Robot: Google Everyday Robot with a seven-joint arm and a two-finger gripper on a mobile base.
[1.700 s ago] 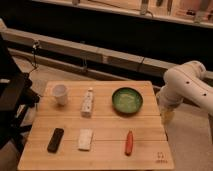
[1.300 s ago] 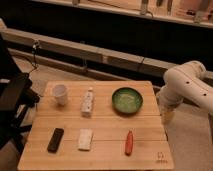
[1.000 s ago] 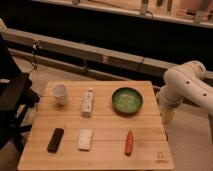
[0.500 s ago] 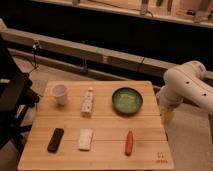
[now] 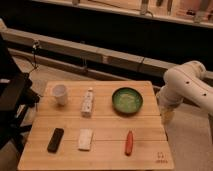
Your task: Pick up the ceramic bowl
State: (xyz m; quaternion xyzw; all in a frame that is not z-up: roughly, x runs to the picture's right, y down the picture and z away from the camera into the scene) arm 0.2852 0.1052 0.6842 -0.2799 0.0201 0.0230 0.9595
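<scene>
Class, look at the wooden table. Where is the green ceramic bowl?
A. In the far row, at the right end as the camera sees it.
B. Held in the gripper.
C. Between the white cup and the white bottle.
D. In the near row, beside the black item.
A: the ceramic bowl rests in the far row, right of the white bottle, while the gripper hangs open and empty beside the right edge of the table, apart from the bowl.

A wooden worktop (image 5: pixel 107 125) is set on a pale floor (image 5: pixel 192 150). A long grey ledge (image 5: pixel 65 47) is seen along the dark wall (image 5: pixel 100 22) behind, a black stand (image 5: pixel 12 100) at left.
</scene>
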